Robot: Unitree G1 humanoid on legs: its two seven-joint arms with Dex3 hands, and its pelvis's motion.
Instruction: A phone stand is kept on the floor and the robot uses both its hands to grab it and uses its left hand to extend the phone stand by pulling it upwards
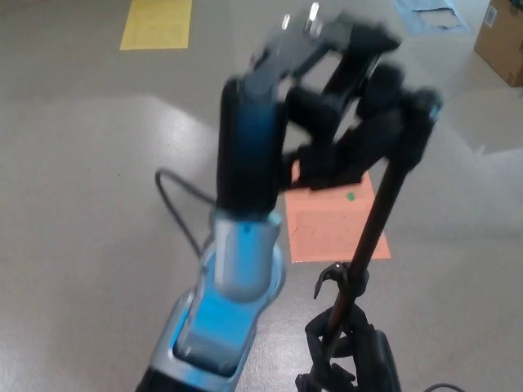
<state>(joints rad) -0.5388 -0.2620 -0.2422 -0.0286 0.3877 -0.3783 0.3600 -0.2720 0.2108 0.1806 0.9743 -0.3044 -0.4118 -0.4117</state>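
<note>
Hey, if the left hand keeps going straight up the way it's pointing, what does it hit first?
Nothing, as far as the picture shows. The left hand, shut on the phone stand, points upward toward the camera with only floor behind it; depth is unclear.

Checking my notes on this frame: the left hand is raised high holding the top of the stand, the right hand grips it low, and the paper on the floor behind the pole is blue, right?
Not quite. In the head view the paper behind the pole is orange, not blue. The rest holds: the left hand is high on the stand's top, the right hand low.

Robot lab or test hall
Bare polished floor (98, 163) with coloured marker sheets: orange (335, 229), yellow (155, 23); cardboard box (502, 41) aside.
</note>
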